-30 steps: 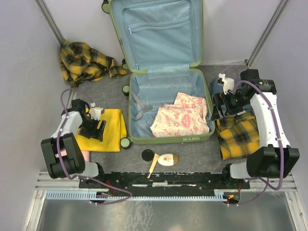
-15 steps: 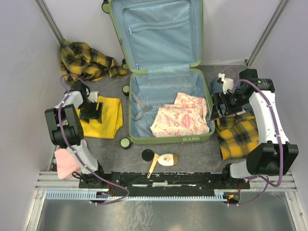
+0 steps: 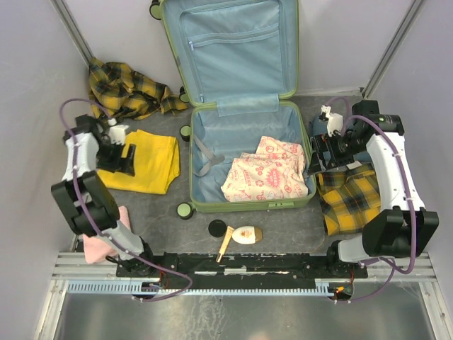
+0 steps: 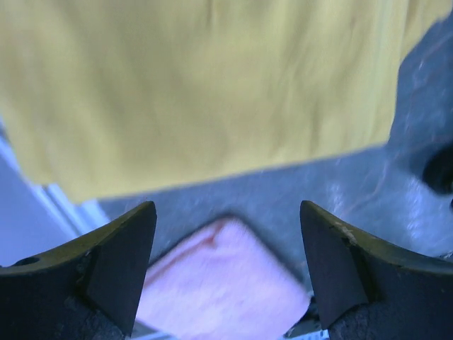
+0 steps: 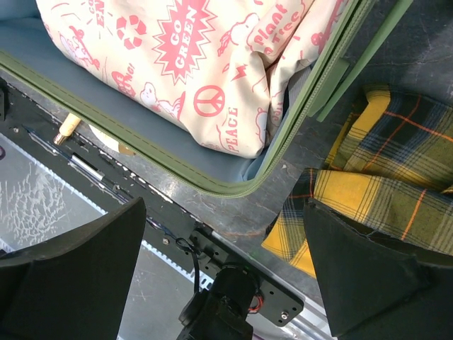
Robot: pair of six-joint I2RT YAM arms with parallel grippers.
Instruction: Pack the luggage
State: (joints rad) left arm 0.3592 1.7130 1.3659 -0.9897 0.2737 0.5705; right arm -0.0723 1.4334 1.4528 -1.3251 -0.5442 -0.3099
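Luggage (image 3: 241,207) open, long axis left-right, wheels (image 3: 184,210) facing left, lid (image 3: 233,49) at far side.

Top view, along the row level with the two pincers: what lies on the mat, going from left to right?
yellow cloth → luggage → plaid cloth
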